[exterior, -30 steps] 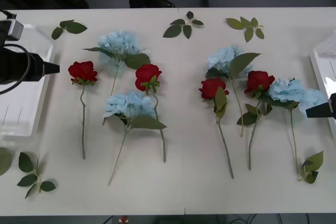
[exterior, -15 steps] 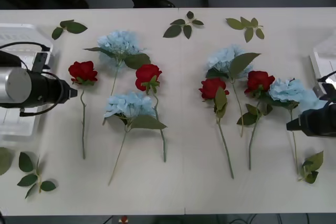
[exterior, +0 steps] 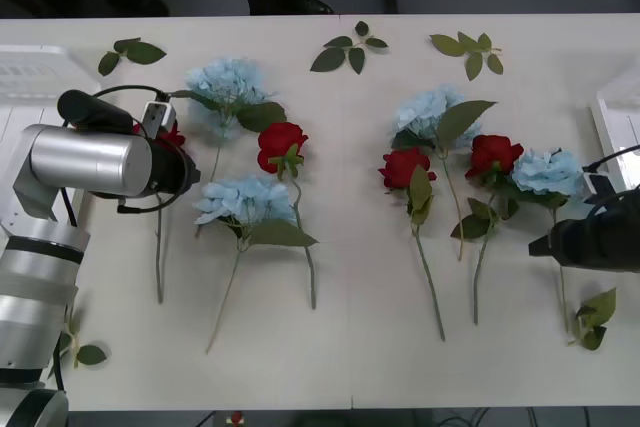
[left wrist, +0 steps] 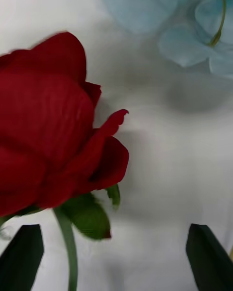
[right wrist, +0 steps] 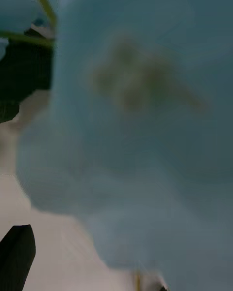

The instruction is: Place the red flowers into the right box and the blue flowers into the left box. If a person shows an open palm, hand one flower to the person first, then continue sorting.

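Left gripper (left wrist: 116, 257) over the leftmost red rose (left wrist: 53, 126) on the white surface (exterior: 350, 367), smooth layered petals, thin green stem; black fingers (left wrist: 208, 257) spread wide, gripping nothing. Right gripper (exterior: 540, 245) by the far-right fluffy blue cluster (exterior: 545, 172); finger spread can't be told.

Even, soft overhead light falls on the white table (exterior: 350, 277); shadows under the stems are faint. The front view is fairly sharp, dim along its top edge. In the right wrist view a blue flower (right wrist: 141, 126) is heavily out of focus. The left wrist view's red rose (left wrist: 48, 126) is slightly soft, casting a diffuse shadow.
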You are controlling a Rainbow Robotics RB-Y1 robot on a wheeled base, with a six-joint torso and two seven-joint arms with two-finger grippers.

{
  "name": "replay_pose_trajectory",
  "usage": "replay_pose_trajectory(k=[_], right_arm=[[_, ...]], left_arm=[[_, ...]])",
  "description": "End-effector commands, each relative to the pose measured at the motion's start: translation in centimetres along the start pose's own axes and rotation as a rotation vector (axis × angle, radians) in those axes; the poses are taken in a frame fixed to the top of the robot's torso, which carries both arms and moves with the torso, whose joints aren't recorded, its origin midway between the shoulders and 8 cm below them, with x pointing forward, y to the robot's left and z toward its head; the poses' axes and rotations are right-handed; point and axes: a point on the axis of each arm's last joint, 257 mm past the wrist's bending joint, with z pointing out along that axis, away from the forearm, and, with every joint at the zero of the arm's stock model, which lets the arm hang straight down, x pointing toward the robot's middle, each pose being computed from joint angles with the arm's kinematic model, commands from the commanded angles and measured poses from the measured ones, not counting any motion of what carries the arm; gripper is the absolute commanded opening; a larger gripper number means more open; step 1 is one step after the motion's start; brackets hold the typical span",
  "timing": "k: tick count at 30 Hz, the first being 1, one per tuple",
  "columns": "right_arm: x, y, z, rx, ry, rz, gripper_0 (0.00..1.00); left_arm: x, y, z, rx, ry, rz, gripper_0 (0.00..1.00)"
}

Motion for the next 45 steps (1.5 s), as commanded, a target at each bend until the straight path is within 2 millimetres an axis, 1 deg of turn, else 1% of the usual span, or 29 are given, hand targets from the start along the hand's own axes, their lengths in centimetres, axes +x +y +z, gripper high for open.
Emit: replay_pose_trajectory(k=[1, 2, 3, 4, 5, 6, 10, 11, 14, 16, 19, 21, 22, 23, 24, 25, 27, 29, 30, 31, 33, 34, 36, 37, 40, 41, 42, 44, 45], right_arm=[[-1.6, 1.3, -0.2, -0.007, -0.037, -0.031, 1.0], [-1.6, 1.4, -0.1, -0.006, -0.038, -0.037, 1.0], [-1.6, 1.5, 0.0, -0.003, -0.04, -0.041, 1.0], [-1.6, 1.7, 0.2, -0.002, -0.04, -0.045, 1.0], [-1.6, 1.8, 0.3, -0.002, -0.041, -0.046, 1.0], [-1.6, 1.8, 0.6, 0.0, -0.041, -0.047, 1.0], [-1.7, 1.7, 1.5, 0.001, -0.038, -0.04, 1.0], [-1.7, 1.7, 1.7, 0.001, -0.037, -0.036, 1.0], [-1.8, 1.7, 2.4, 0.002, -0.042, -0.035, 1.0], [-1.9, 1.7, 2.5, 0.002, -0.048, -0.037, 1.0], [-1.8, 1.9, 2.7, 0.003, -0.046, -0.04, 1.0], [-1.7, 2.0, 2.8, 0.003, -0.047, -0.042, 1.0], [-1.7, 2.1, 2.9, 0.003, -0.048, -0.043, 1.0], [-1.6, 2.1, 3.0, 0.002, -0.045, -0.042, 1.0], [-1.7, 2.1, 2.9, 0.003, -0.048, -0.042, 0.93], [-1.8, 2.1, 2.9, 0.003, -0.05, -0.042, 0.77], [-1.6, 2.1, 3.0, 0.003, -0.046, -0.042, 0.55], [-1.6, 2.2, 3.0, 0.001, -0.047, -0.043, 0.33], [-1.5, 2.1, 3.1, 0.001, -0.044, -0.039, 0.23], [-1.4, 2.1, 3.2, 0.001, -0.041, -0.038, 0.18], [-1.5, 2.0, 3.3, -0.002, -0.046, -0.038, 0.12], [-1.6, 1.9, 3.2, 0.0, -0.047, -0.039, 0.09], [-1.6, 1.9, 3.2, -0.002, -0.048, -0.04, 0.02], [-1.7, 2.0, 3.2, -0.002, -0.05, -0.04, 0.0], [-1.7, 2.0, 3.2, -0.004, -0.049, -0.041, 0.0], [-1.8, 2.1, 3.2, -0.005, -0.05, -0.041, 0.0], [-1.8, 2.1, 3.1, -0.005, -0.052, -0.04, 0.0], [-1.8, 2.1, 3.1, -0.007, -0.051, -0.041, 0.01], [-1.8, 2.1, 3.1, -0.006, -0.053, -0.043, 0.11]], left_arm=[[-1.4, 0.3, 0.3, -0.017, -0.038, 0.006, 0.57], [-1.2, 0.4, 0.4, -0.022, -0.034, 0.012, 0.43], [-1.2, 0.3, 0.4, -0.023, -0.036, 0.014, 0.31], [-1.1, 0.3, 0.4, -0.024, -0.032, 0.017, 0.16], [-1.0, 0.4, 0.5, -0.025, -0.03, 0.017, 0.09], [-1.0, 0.2, 0.5, -0.024, -0.03, 0.02, 0.0], [-0.7, 0.5, 0.6, -0.03, -0.026, 0.015, 0.0], [-0.3, 0.6, 0.6, -0.032, -0.02, 0.013, 0.0], [-0.4, 1.1, 0.5, -0.038, -0.022, 0.013, 0.0], [-0.8, 1.3, 0.1, -0.038, -0.03, 0.014, 0.0], [-1.8, 1.5, -1.6, -0.021, -0.035, 0.018, 0.0], [-2.6, 1.6, -3.8, 0.013, -0.04, 0.014, 0.0], [-2.9, 1.6, -5.2, 0.032, -0.044, 0.011, 0.0], [-3.1, 1.6, -6.0, 0.044, -0.047, 0.011, 0.0], [-3.3, 1.9, -7.5, 0.06, -0.049, 0.009, 0.0], [-3.4, 2.2, -9.0, 0.075, -0.054, 0.006, 0.0], [-3.6, 2.9, -11.4, 0.091, -0.068, 0.01, 0.0], [-4.1, 2.9, -13.8, 0.12, -0.097, 0.017, 0.0], [-4.6, 2.6, -15.3, 0.146, -0.128, 0.03, 0.0], [-5.0, 2.2, -16.4, 0.169, -0.159, 0.049, 0.0], [-6.3, 1.1, -18.6, 0.22, -0.224, 0.083, 0.0], [-7.1, 0.3, -19.8, 0.252, -0.267, 0.105, 0.0], [-8.6, -1.4, -21.5, 0.306, -0.34, 0.135, 0.0], [-9.7, -2.5, -22.5, 0.346, -0.392, 0.14, 0.0], [-12.1, -6.1, -25.0, 0.496, -0.516, 0.127, 0.0], [-12.4, -7.0, -25.4, 0.532, -0.536, 0.127, 0.0], [-13.5, -8.6, -26.9, 0.61, -0.603, 0.133, 0.0], [-13.9, -10.0, -27.8, 0.671, -0.643, 0.149, 0.0], [-14.0, -10.8, -28.3, 0.699, -0.66, 0.161, 0.0]])
